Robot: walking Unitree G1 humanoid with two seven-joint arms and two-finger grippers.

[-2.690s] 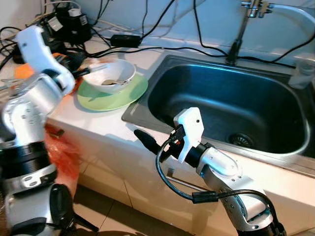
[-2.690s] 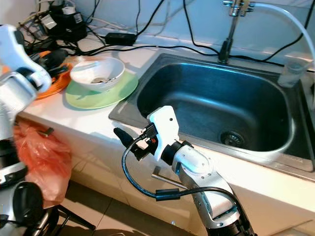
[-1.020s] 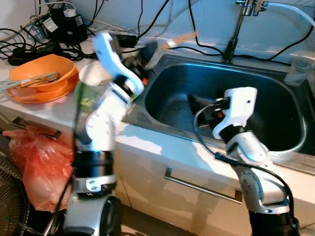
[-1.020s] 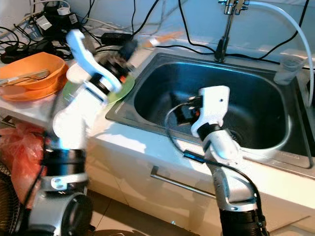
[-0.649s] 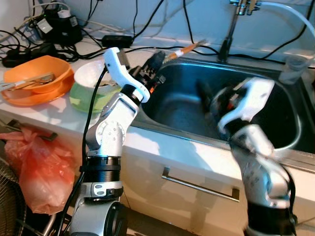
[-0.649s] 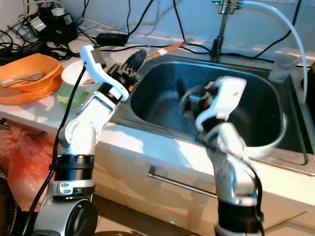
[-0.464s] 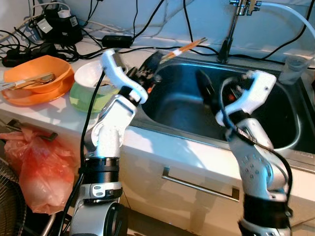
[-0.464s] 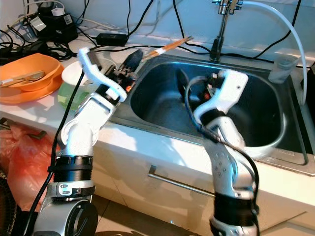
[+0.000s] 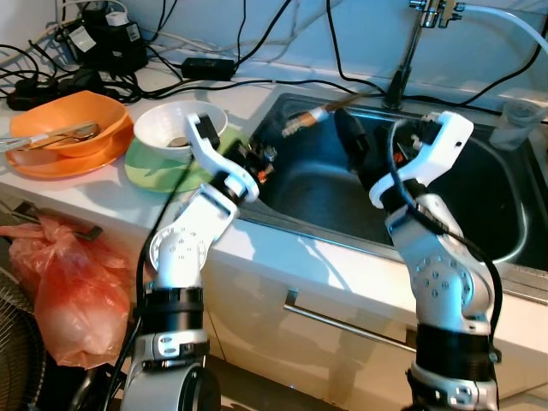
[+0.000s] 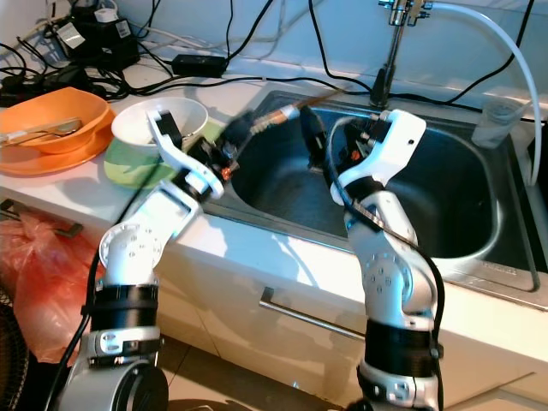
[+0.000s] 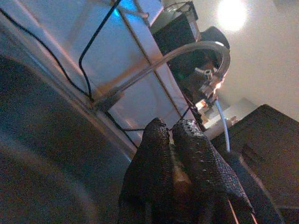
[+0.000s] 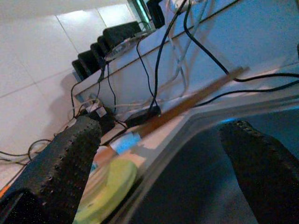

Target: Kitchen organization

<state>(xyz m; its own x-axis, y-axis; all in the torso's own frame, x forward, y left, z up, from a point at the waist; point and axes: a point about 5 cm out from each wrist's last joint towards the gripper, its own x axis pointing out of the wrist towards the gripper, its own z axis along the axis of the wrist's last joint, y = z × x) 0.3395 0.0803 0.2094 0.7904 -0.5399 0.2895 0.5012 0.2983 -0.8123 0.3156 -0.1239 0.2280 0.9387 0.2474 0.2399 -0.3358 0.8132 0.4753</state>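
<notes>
Left eye view: L hand clamped on chopsticks, which jut up over the sink rim toward the faucet. R hand spread open w/ nothing in it, above the basin just beside the sticks. White bowl on green plate, orange bowl further left on desk.

A red plastic bag hangs low beside the white cupboard. Black wires and a black plug box lie at the back of the worktop. A clear hose curves from the tap.
</notes>
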